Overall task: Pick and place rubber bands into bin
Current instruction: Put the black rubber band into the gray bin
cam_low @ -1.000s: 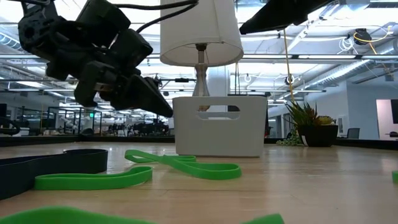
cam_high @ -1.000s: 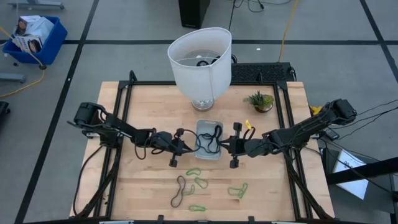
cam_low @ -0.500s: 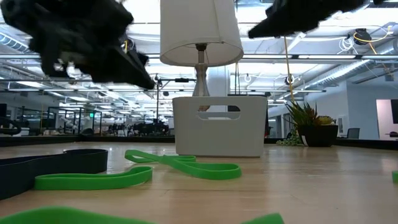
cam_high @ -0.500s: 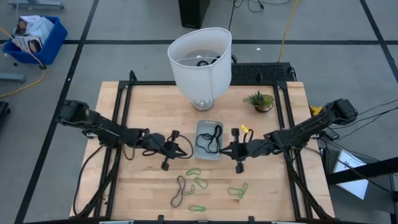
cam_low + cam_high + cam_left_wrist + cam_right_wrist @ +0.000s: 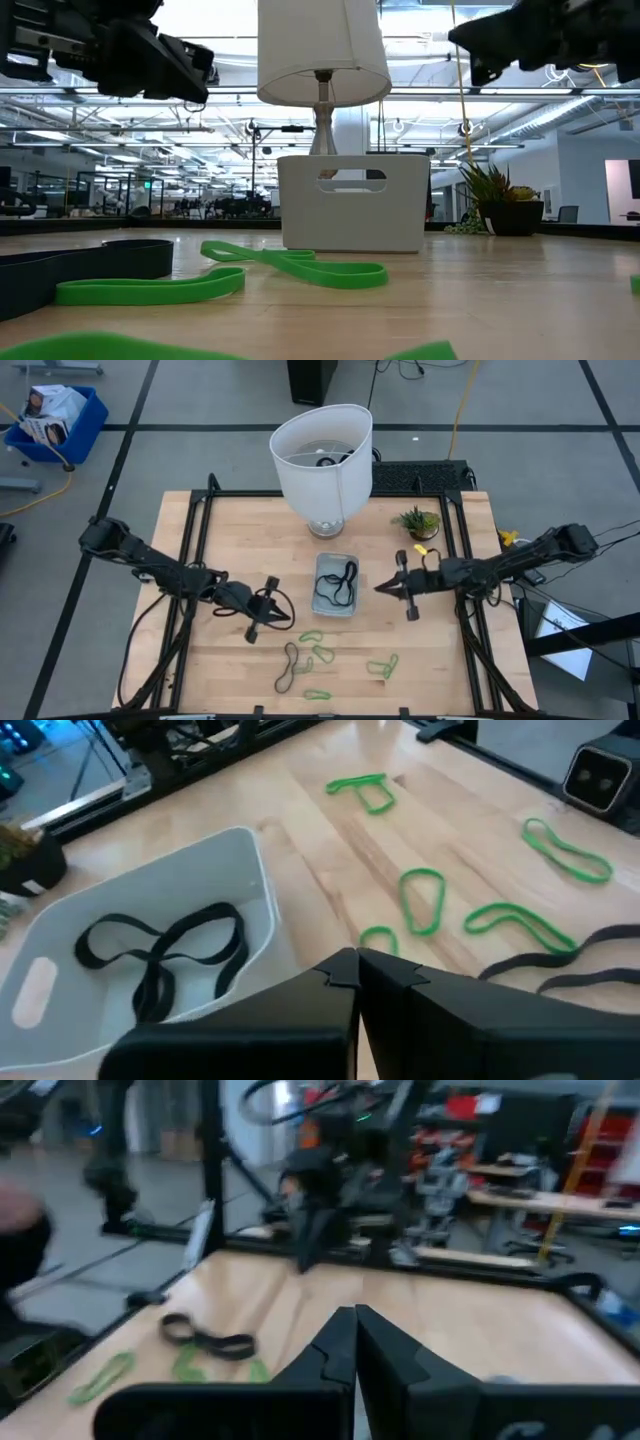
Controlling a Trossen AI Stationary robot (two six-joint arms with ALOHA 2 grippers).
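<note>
Flanking the bin [image 5: 335, 584] at the table's centre, both arms hover clear of it. The left hand [image 5: 283, 604] sits just beside the bin on the left edge's side, fingers pressed together and empty. The right hand [image 5: 381, 587] sits on the right edge's side, fingers likewise together, holding nothing. One black rubber band [image 5: 337, 582] already lies folded inside the bin. The loose rubber bands [image 5: 320, 652], green and black, lie scattered near the front edge, untouched. Judgement: the left hand, nearer them, is better placed for the next pick.
</note>
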